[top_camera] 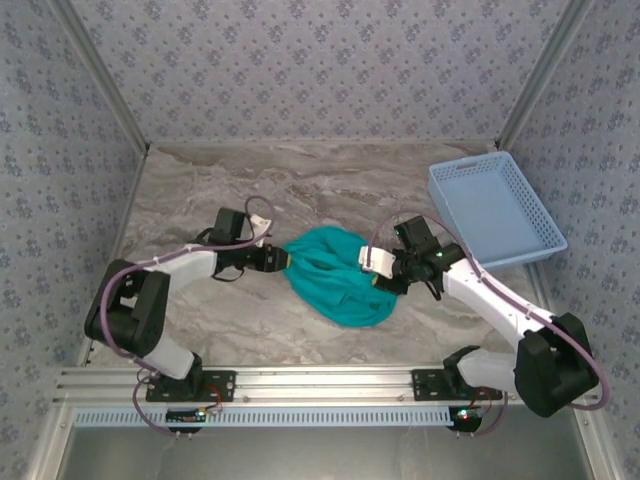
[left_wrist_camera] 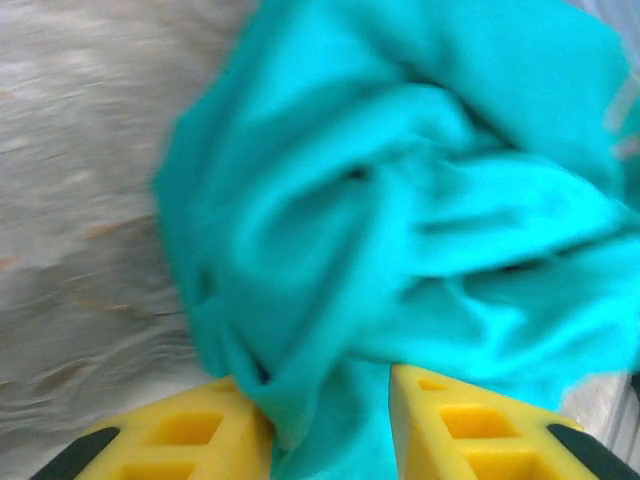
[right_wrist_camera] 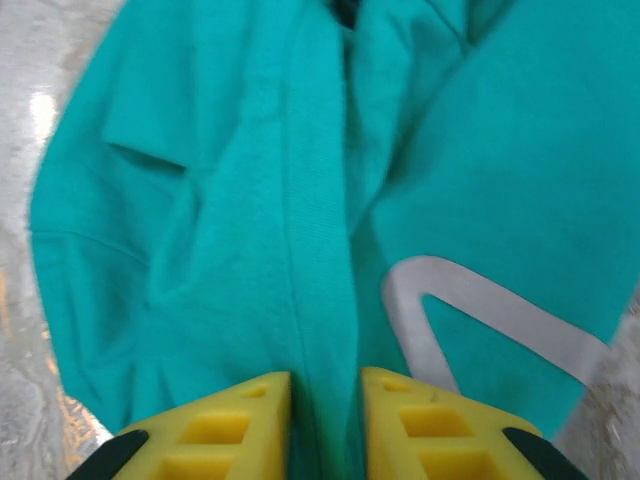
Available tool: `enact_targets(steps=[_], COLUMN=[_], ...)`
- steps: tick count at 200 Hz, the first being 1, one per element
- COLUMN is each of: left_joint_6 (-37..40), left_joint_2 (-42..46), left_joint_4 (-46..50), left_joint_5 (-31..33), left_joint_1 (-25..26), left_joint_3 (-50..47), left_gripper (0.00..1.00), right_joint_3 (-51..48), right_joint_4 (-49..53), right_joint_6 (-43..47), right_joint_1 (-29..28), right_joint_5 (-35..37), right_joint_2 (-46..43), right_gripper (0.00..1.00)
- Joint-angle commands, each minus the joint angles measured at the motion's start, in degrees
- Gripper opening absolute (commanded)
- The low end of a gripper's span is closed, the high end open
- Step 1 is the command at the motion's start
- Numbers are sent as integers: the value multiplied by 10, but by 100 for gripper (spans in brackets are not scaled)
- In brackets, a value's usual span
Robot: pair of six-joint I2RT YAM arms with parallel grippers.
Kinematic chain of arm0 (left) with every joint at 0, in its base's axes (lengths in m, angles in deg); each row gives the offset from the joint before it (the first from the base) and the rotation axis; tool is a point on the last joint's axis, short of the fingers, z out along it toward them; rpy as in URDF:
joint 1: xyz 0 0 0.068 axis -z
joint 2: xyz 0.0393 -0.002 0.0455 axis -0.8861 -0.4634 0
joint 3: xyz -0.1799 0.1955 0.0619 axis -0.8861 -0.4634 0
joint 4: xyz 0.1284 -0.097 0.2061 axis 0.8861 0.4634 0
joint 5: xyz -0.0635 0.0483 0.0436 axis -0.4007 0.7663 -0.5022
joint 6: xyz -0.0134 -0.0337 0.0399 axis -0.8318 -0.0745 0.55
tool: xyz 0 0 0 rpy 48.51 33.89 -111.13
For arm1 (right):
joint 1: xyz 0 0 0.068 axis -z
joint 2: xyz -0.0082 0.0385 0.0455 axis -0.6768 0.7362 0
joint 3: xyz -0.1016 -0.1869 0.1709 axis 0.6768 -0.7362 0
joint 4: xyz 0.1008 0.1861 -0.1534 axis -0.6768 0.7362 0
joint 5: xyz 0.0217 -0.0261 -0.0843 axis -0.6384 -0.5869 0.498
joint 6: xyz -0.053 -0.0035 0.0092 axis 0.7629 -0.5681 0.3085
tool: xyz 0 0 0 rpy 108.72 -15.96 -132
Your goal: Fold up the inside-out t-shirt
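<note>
**Both grippers on the bunched t-shirt**

From the top camera I see the teal t-shirt (top_camera: 335,280) crumpled in a heap in the middle of the marbled grey table (top_camera: 200,190), between the two arms. The left gripper (top_camera: 280,260) meets its left edge and the right gripper (top_camera: 385,278) its right edge. A light blue mesh basket (top_camera: 495,210) sits at the far right, well apart from the cloth, and patterned walls (top_camera: 300,60) close in the cell.

On the left wrist camera, the left gripper (left_wrist_camera: 325,385) has its yellow fingers (left_wrist_camera: 190,430) opening around a thick fold of the t-shirt (left_wrist_camera: 400,200). The picture is blurred, and bare table (left_wrist_camera: 70,200) lies to the left.

On the right wrist camera, the right gripper (right_wrist_camera: 325,385) is opening around a seamed ridge of the t-shirt (right_wrist_camera: 220,200), jaws a little apart. Here I see a pale grey mark (right_wrist_camera: 480,310) on the cloth (what it is, I cannot tell).
</note>
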Motion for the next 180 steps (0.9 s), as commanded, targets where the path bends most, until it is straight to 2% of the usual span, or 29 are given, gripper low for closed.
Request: enact_targets(steps=[1, 23, 37, 55, 81, 102, 114, 128, 132, 142, 145, 156, 173, 180], left_joint_6=[93, 131, 142, 135, 133, 107, 87, 83, 86, 110, 115, 129, 127, 121], left_joint_2=[69, 101, 110, 98, 54, -2, -38, -67, -74, -84, -84, -71, -27, -7], left_joint_4=[103, 115, 89, 44, 9, -24, -25, -21, -18, 14, 28, 62, 64, 57], left_joint_5=[-14, -31, -27, -21, 17, 71, 112, 119, 116, 94, 90, 63, -47, -84], left_joint_1=[59, 102, 126, 140, 164, 169, 169, 169, 169, 165, 162, 138, 79, 59], left_joint_3=[68, 72, 48, 17, 9, 18, 35, 56, 62, 86, 96, 118, 142, 154], left_gripper=[36, 37, 39, 40, 41, 43, 43, 40, 34, 6, 0, 0, 0, 0], right_joint_3=[39, 49, 44, 25, -14, -43, -45, -42, -42, -41, -41, -36, -18, -6], right_joint_4=[-18, -19, -10, -16, -74, -143, -158, -166, -168, -178, -183, -203, -215, -214], right_joint_6=[-26, -2, 4, -3, -24, -23, -11, -4, -2, 9, 11, 12, -3, -17], right_joint_1=[-15, -49, -68, -89, -102, -109, -113, -116, -115, -111, -109, -96, -48, -22], right_joint_5=[36, 35, -9, -40, -42, -18, 11, 36, 37, 36, 35, 24, -47, -78], right_joint_2=[-17, -49, -67, -63, -34, 7, 34, 45, 44, 32, 28, 5, -36, -50], right_gripper=[29, 35, 47, 48, 49, 49, 44, 28, 25, 23, 21, 14, 7, 1])
